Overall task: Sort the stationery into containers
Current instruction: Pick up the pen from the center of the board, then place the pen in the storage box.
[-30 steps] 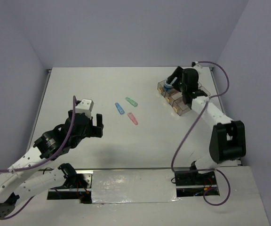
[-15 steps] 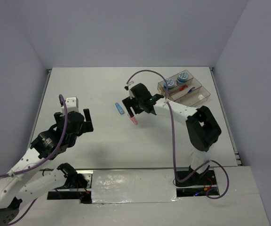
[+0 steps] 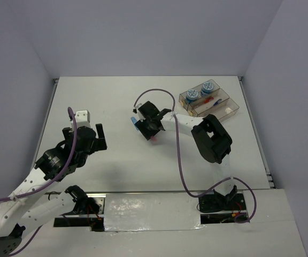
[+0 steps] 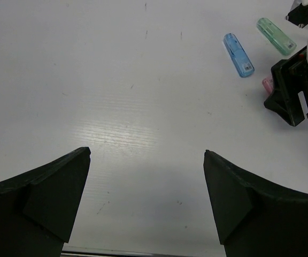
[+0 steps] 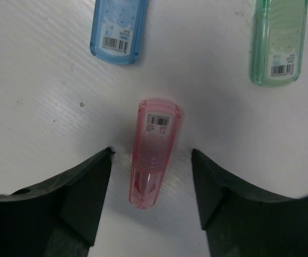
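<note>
The pink flat piece lies on the table between the open jaws of my right gripper, which touch nothing. The blue piece and green piece lie just beyond it. In the top view my right gripper is low over these pieces; the pink end and blue piece show, the green one is hidden. The containers stand at the back right with two tape rolls and pens inside. My left gripper is open and empty, above bare table at the left.
The left wrist view shows the blue piece, the green piece, a bit of the pink piece and the right gripper at its upper right. The purple cable of the right arm loops over the table's middle.
My right arm has swung from over the containers to the left and come down around the pink piece. My left gripper has drawn back a little to the left.
</note>
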{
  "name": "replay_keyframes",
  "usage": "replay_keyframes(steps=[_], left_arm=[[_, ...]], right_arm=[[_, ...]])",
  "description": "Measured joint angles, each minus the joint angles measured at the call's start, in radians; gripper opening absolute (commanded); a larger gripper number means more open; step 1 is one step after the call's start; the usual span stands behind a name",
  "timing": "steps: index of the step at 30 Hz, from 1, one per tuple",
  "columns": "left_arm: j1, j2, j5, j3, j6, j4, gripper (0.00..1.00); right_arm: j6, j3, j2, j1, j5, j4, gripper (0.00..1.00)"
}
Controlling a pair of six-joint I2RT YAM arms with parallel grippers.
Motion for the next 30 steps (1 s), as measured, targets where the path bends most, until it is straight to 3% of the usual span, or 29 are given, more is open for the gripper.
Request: replay_keyframes(steps=[4,5,7,8,13,17,20,24,30], left_arm=[[0.000,0.000,0.008,0.000,0.001,0.003,0.99],[0.000,0.000,0.009,0.000,0.002,0.004,0.99],[0.000,0.000,0.013,0.000,0.011,0.006,0.99],[0.000,0.000,0.013,0.000,0.014,0.006,0.99],[0.000,-0.001,0.016,0.000,0.019,0.006,0.99],[0.002,-0.001,0.017,0.000,0.020,0.006,0.99],[0.002,-0.003,0.018,0.000,0.020,0.007,0.99],[0.003,-0.008,0.022,0.000,0.022,0.008,0.99],[0.005,-0.009,0.030,0.000,0.023,0.010,0.99]], right_arm=[[0.000,0.007,0.008,0.002,-0.006,0.002,0.52],[0.000,0.006,0.008,0.002,-0.008,0.002,0.36],[0.003,0.003,0.008,0.002,-0.009,0.004,0.21],[0.005,-0.002,0.005,0.002,-0.010,0.009,0.00],[0.042,-0.133,-0.093,0.000,-0.037,0.063,0.00],[0.115,-0.264,-0.275,-0.048,-0.097,0.108,0.00],[0.224,-0.354,-0.452,-0.170,-0.078,0.193,0.00],[0.418,-0.431,-0.633,-0.402,0.105,0.270,0.00],[0.629,-0.424,-0.602,-0.630,0.265,0.262,0.00]])
